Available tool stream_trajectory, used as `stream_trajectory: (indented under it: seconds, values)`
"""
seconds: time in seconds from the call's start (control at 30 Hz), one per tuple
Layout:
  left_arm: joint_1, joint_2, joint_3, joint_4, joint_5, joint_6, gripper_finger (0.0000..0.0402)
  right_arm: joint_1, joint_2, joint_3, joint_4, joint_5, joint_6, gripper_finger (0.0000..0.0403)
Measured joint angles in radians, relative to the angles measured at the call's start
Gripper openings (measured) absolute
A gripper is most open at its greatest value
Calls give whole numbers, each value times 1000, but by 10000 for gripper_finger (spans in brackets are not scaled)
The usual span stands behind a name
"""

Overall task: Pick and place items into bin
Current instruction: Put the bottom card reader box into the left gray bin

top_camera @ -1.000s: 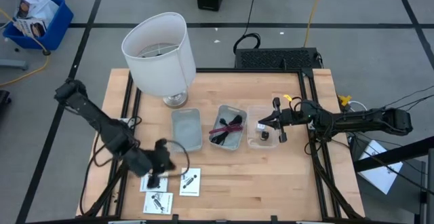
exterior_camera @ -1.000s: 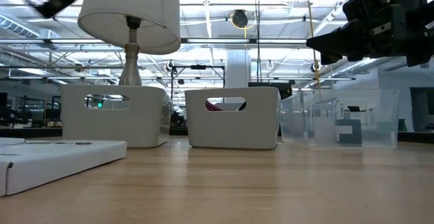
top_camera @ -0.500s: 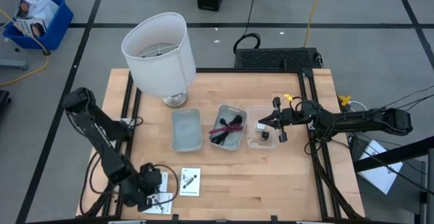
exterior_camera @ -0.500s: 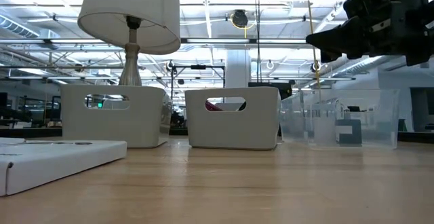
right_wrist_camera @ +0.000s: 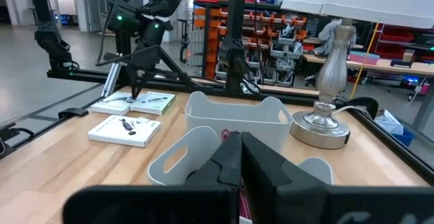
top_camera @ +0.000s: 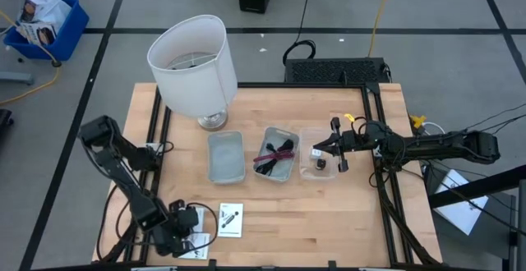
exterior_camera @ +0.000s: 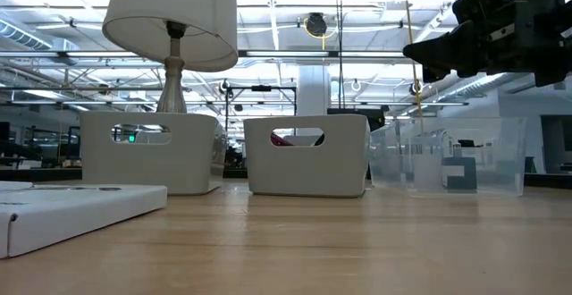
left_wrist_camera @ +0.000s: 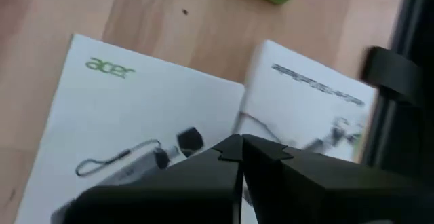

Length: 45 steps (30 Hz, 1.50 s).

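My left gripper (top_camera: 186, 224) is shut and low over the near-left corner of the table. In the left wrist view its tips (left_wrist_camera: 241, 144) stand over the line where two white packets meet: one with a green logo (left_wrist_camera: 129, 115), the other (left_wrist_camera: 312, 112) beside it. A third packet (top_camera: 230, 219) lies flat to their right. Black and magenta cables (top_camera: 275, 151) lie in the middle bin. A tiny black cube (top_camera: 320, 165) and a white tag (top_camera: 315, 150) sit in the clear bin (top_camera: 326, 172). My right gripper (top_camera: 317, 149) hovers shut above that bin. My left gripper comes down on the two side-by-side packets from above with shut fingers. Its own fingers (left_wrist_camera: 203, 166) hide the spot, so I cannot tell whether they touch the packets. The packets lie flat on the table.
A big white lamp (top_camera: 193, 64) stands at the far left of the table. An empty grey bin (top_camera: 226, 157) sits left of the cable bin. Black frame rails (top_camera: 158, 115) run along the table's left and right edges. Bare wood lies near the right side.
My left gripper has moved toward the table's near edge and down, from high up beyond the packets to low over the packets in the near-left corner. It has left the low view. The right arm has kept still.
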<state>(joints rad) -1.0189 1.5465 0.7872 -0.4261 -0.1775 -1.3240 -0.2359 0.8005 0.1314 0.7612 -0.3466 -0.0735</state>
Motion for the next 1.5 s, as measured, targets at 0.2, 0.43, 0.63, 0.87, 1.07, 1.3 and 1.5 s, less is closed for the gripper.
stream_trajectory:
  seconds: [0.2,0.43,0.63,0.87,1.07,1.3,1.5]
  values:
    - [26,20,3,-61,16,-14,12,0,0,0,2,0,-2,1]
    - [35,20,3,-83,16,-3,16,0,0,0,2,0,-9,1]
    - [37,20,4,-154,1,-2,7,0,0,0,6,0,-9,1]
    - [37,20,3,-208,-39,6,22,0,0,0,6,0,-9,1]
    - [52,-17,48,-258,-50,94,14,0,0,0,6,0,-9,1]
    - [79,-37,119,-231,1,207,18,0,0,0,11,2,1,1]
    - [81,-38,120,-184,-21,245,77,0,0,0,13,2,9,1]
